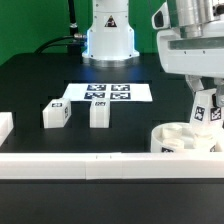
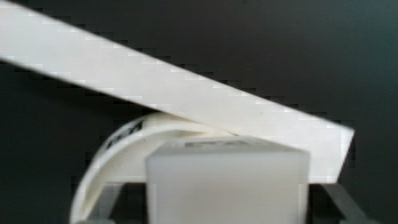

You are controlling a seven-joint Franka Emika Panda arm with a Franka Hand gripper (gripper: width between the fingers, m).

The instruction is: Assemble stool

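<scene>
The round white seat (image 1: 183, 140) lies at the exterior view's right, against the front rail. My gripper (image 1: 205, 112) is shut on a white leg block (image 1: 204, 110) with a black-and-white tag and holds it upright just above the seat. In the wrist view the held leg (image 2: 219, 180) fills the space between my dark fingers (image 2: 111, 200), and the seat's curved rim (image 2: 125, 150) shows behind it. Two more tagged leg blocks lie on the black table, one (image 1: 55, 114) at the left and one (image 1: 99, 112) beside it.
The marker board (image 1: 110, 92) lies flat in the middle of the table behind the loose legs. A long white rail (image 1: 90, 165) runs along the front edge and crosses the wrist view (image 2: 160, 85). The arm's base (image 1: 108, 40) stands at the back.
</scene>
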